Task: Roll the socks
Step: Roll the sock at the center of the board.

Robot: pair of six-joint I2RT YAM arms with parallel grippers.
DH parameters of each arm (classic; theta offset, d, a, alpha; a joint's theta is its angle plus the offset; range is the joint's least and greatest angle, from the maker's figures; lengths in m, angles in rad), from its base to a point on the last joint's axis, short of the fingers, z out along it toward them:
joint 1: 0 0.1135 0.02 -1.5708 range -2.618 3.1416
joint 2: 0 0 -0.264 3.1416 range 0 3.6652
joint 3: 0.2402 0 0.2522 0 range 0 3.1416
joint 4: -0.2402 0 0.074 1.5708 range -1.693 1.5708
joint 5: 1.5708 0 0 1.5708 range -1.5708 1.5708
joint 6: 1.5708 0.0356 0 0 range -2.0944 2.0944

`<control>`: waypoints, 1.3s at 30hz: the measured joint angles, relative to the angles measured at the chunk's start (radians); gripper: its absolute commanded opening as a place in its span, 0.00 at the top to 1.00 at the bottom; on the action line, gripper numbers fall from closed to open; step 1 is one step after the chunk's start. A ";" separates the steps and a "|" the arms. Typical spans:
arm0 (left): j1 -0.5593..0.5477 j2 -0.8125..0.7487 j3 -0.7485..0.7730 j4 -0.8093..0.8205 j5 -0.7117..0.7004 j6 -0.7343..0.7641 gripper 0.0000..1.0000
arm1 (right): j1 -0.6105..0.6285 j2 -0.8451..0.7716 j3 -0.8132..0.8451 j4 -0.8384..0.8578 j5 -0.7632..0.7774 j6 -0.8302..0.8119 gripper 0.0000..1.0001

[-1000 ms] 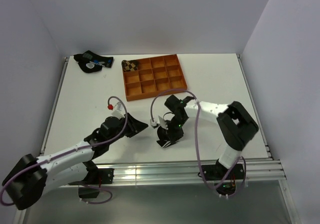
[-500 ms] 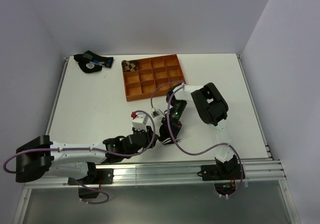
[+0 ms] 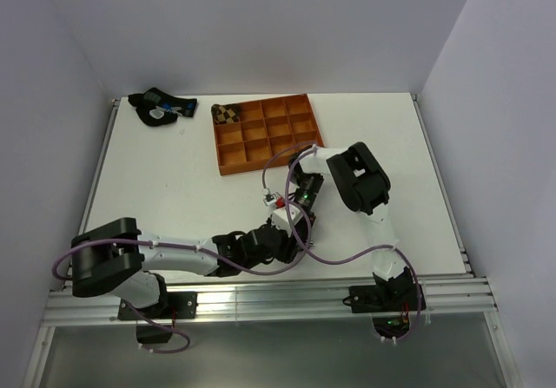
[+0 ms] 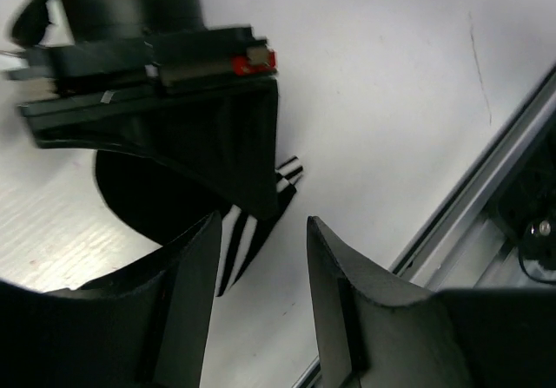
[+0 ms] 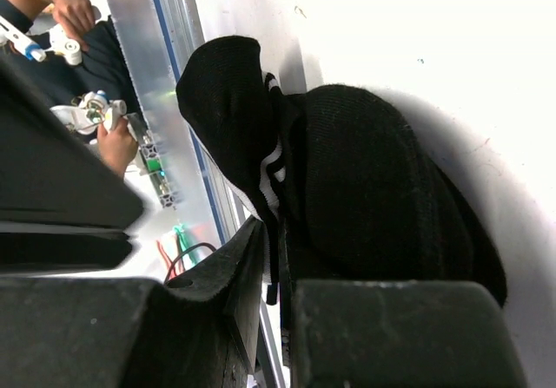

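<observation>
the black ankle sock (image 5: 365, 206) lies bunched on the table (image 3: 156, 180), close to the near rail (image 5: 143, 49), its white-striped cuff turned toward that rail; the right gripper (image 5: 276, 262) is clenched on the fabric beside the stripes and holds it from above; the left gripper (image 4: 261, 225) has its jaws parted with nothing between them; in the left wrist view the striped tip of the sock shows just beyond the gap, straight ahead and under the right gripper's finger; both arms are at the sock, the right one touching, the left one just short of it; the sock is too crumpled to give a sure long axis; the coming move likely turns on the left jaws reaching that free striped end without striking the right finger; the argyle sock (image 3: 228, 112) sits well apart in the back left compartment of the orange tray (image 3: 261, 168).
</observation>
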State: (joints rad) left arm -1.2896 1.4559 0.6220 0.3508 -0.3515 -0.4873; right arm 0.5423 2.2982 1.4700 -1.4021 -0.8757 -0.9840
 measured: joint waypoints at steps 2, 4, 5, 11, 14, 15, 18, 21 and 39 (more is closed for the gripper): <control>-0.001 0.031 0.003 0.012 0.038 0.018 0.50 | -0.004 0.001 0.002 -0.001 0.000 0.003 0.88; -0.001 0.047 0.003 0.012 0.066 0.031 0.50 | -0.005 0.002 0.002 -0.002 0.001 0.004 0.88; -0.001 0.050 0.003 0.012 0.077 0.034 0.49 | -0.006 0.003 0.002 -0.002 0.001 0.004 0.87; 0.000 0.076 0.003 0.038 0.113 0.053 0.49 | -0.013 0.016 0.005 -0.010 -0.008 0.003 0.87; 0.002 0.123 0.003 0.048 0.121 0.057 0.49 | -0.015 0.021 0.010 -0.015 -0.009 0.003 0.87; 0.005 0.140 0.003 0.049 0.122 0.057 0.50 | -0.015 0.024 0.013 -0.017 -0.009 0.004 0.87; 0.011 0.171 0.003 0.062 0.122 0.057 0.50 | -0.017 0.029 0.016 -0.023 -0.010 0.004 0.87; 0.012 0.178 0.004 0.078 0.116 0.057 0.51 | -0.021 0.029 0.016 -0.024 -0.006 0.004 0.87; 0.010 0.175 0.037 0.019 0.035 0.074 0.50 | -0.034 0.029 0.015 -0.024 -0.004 0.004 0.87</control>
State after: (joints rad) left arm -1.2797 1.6310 0.6590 0.3702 -0.3164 -0.4133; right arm 0.5087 2.3272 1.4849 -1.4261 -0.8799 -0.9798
